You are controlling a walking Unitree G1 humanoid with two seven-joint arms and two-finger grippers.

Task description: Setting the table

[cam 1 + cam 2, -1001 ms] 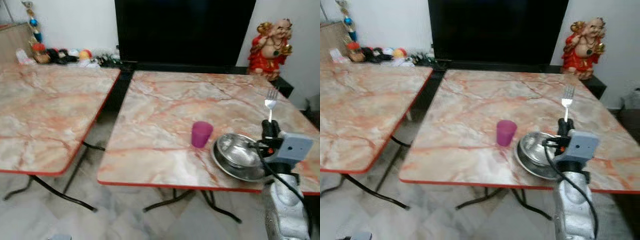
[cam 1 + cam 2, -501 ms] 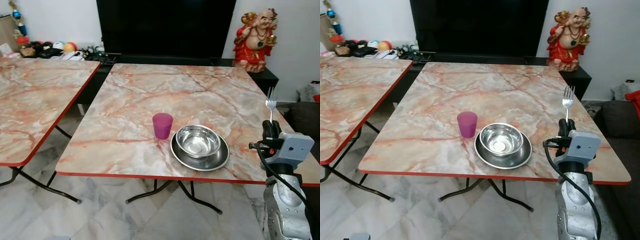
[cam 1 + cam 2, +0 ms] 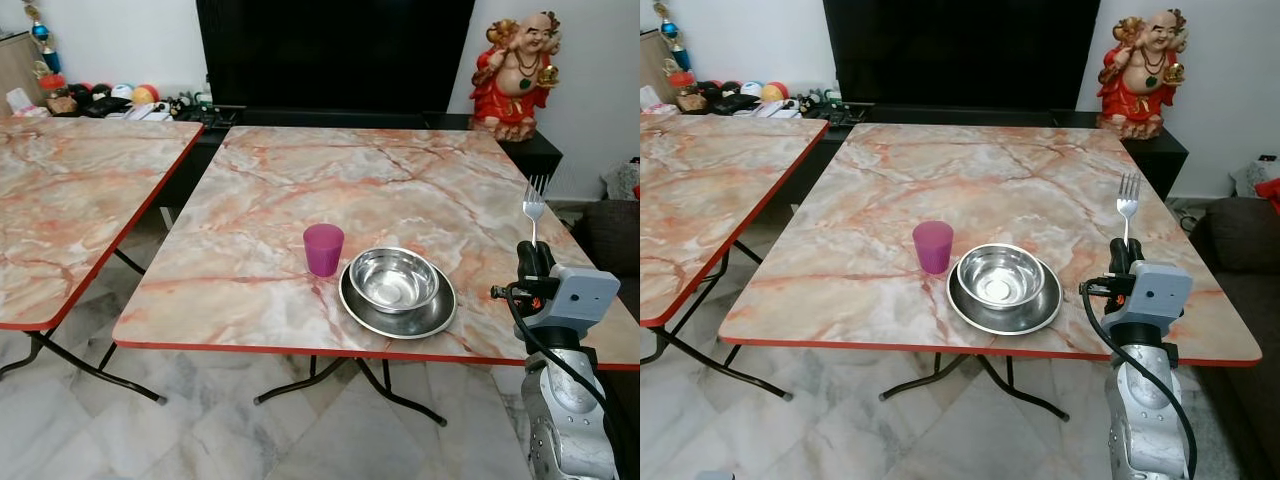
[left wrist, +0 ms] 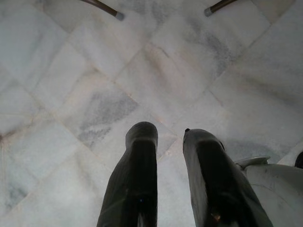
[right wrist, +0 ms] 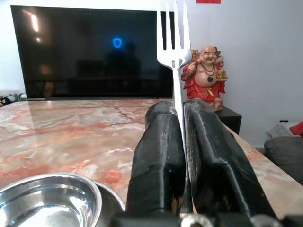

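My right gripper point(image 3: 534, 256) is shut on the handle of a silver fork point(image 3: 533, 204), held upright with its tines up, over the right side of the marble table point(image 3: 300, 200). The right wrist view has the fork point(image 5: 173, 38) rising between the two black fingers point(image 5: 158, 142). To the gripper's left a steel bowl point(image 3: 393, 278) sits on a steel plate point(image 3: 440, 310). A purple cup point(image 3: 323, 248) stands just left of the plate. My left gripper point(image 4: 163, 135) hangs over the marble floor, open and holding nothing.
A second marble table point(image 3: 70, 200) stands to the left, across a narrow gap. Behind are a large black screen point(image 3: 335, 50), a red and gold statue point(image 3: 518, 70) on a dark cabinet, and small ornaments point(image 3: 100, 98). A dark sofa point(image 3: 1240, 250) is at the right.
The camera swung right and then steadied, bringing the table with the cup and bowl to the centre. My right gripper still holds the fork upright.
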